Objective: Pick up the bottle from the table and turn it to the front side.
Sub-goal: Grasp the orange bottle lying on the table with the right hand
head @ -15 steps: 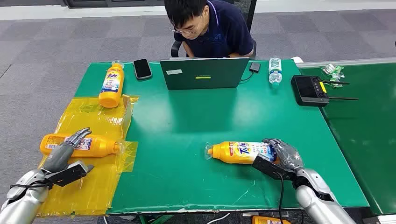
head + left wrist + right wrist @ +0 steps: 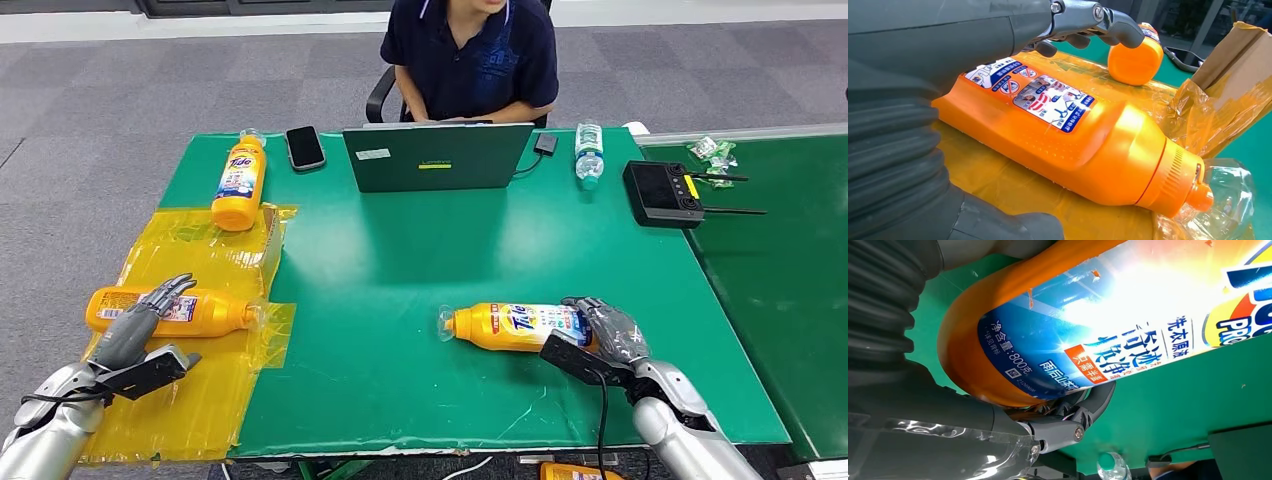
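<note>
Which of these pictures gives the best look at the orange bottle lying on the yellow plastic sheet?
The left wrist view: the bottle on the yellow sheet shows close up, with its label, ribbed neck and clear cap, under the left hand. The head view shows it small and whole, lying on its side, partly under that hand. The right wrist view looks at another bottle.

An orange detergent bottle (image 2: 515,326) lies on its side on the green worktop (image 2: 400,260), in front of the open laptop (image 2: 437,157) and nearer the robot. Its neck points toward the robot's left, its base toward the right. A blue, white and yellow label faces up. The right robot hand (image 2: 612,330) wraps around its base end.
</note>
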{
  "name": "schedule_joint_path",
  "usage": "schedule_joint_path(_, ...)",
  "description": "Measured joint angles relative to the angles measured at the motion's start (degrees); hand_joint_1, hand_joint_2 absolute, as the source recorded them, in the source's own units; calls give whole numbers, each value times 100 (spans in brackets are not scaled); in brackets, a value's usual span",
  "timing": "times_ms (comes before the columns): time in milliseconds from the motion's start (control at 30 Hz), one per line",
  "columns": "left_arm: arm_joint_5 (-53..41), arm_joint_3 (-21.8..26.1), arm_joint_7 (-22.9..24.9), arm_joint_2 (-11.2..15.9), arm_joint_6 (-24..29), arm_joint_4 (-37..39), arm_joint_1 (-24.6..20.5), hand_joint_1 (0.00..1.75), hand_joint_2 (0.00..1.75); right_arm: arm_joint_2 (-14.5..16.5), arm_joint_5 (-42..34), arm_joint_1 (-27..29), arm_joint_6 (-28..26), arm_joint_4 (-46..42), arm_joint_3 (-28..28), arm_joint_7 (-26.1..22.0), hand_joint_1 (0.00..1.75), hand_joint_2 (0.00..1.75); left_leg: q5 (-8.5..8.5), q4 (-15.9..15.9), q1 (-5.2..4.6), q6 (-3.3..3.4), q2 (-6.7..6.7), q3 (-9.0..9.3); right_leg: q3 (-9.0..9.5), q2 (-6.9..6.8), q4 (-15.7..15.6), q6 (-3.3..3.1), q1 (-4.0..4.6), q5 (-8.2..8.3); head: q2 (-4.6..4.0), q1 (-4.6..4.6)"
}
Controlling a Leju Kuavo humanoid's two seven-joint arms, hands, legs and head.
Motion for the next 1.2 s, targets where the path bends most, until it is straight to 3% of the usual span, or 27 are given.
schedule_joint_path(467, 18, 0, -13, -5, -2, -1, 3, 0, 175, 23, -58, 0, -35, -2, -2, -54, 175, 175, 0, 0, 0, 0, 0, 0, 1, 0, 0, 0, 0, 0, 0, 1)
schedule_joint_path(533, 100, 0, -37, -55, 10, -29, 40, 0, 175, 225, -269, 26, -238, -9, -42, -246, 175, 175, 0, -1, 3, 0, 1, 0, 3, 0, 2, 0, 2, 0, 0, 2)
schedule_joint_path(600, 173, 0, -42, -158, 45, -94, 128, 0, 175, 615, -417, 63, -547, -27, -86, -378, 175, 175, 0, -2, 4, -1, 13, 1, -3, 14, 4, -2, 3, 1, 0, 2)
schedule_joint_path(733, 181, 0, -25, -341, 73, -207, 234, 0, 175, 1242, -427, 131, -731, -70, -84, -373, 175, 175, 4, -1, 4, -4, 7, -6, -15, 10, 10, -5, 3, 0, 0, 1)
schedule_joint_path(1067, 128, 0, -45, -520, 30, -196, 188, 0, 175, 1859, -670, 81, -831, -111, -133, -560, 175, 175, 8, 0, 0, -5, 0, -12, -16, 1, 12, -5, 1, 1, 0, 1)
schedule_joint_path(1200, 115, 0, -46, -552, 20, -183, 169, 0, 175, 1927, -707, 64, -842, -122, -133, -568, 175, 175, 9, 1, 0, -5, -1, -12, -15, 1, 12, -4, 1, 2, 0, 2)
